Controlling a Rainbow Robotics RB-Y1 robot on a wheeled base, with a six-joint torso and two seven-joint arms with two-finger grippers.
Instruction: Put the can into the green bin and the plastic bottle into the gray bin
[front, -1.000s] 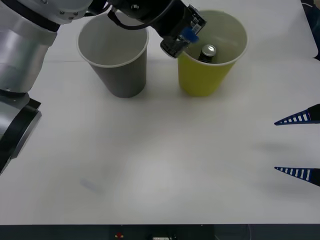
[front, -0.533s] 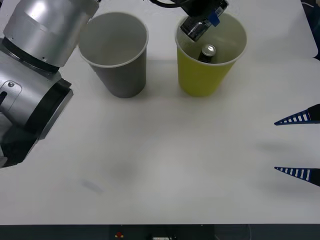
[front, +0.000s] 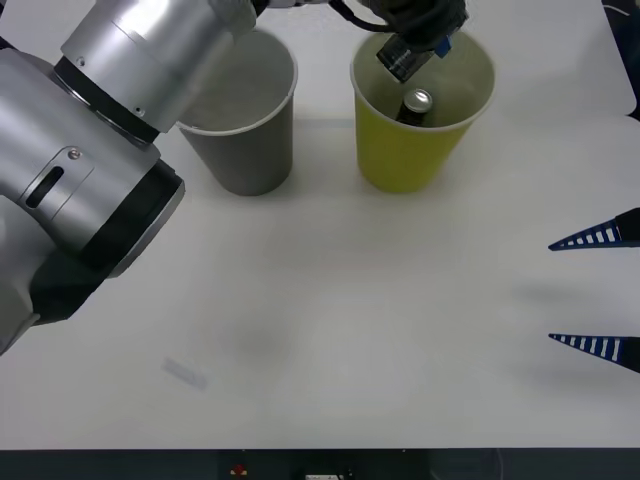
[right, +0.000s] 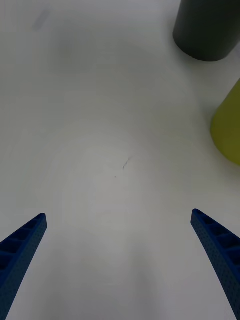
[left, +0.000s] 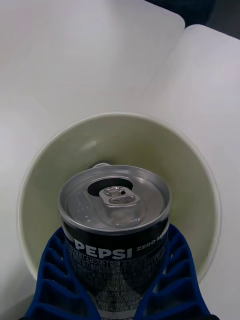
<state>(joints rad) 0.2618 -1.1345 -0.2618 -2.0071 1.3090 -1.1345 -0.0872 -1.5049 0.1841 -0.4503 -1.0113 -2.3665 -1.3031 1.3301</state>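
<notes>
- Your left end effector (left: 117, 300) gripped a dark-bodied Pepsi can (left: 116, 232) above the green bin (front: 405, 150).
- That bin already held a silver-topped can (front: 417, 103).
- The gray bin (front: 245, 150) stood beside it.
- Your right end effector (front: 595, 290) was spread open over the counter (front: 350, 330).

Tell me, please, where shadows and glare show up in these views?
Front view: soft shadows lie on the table at the feet of the gray bin and green bin, with fainter ones beside the open right end effector. Left wrist view: bright reflections sit on the lid of the can that the left end effector holds over the green bin.
</notes>
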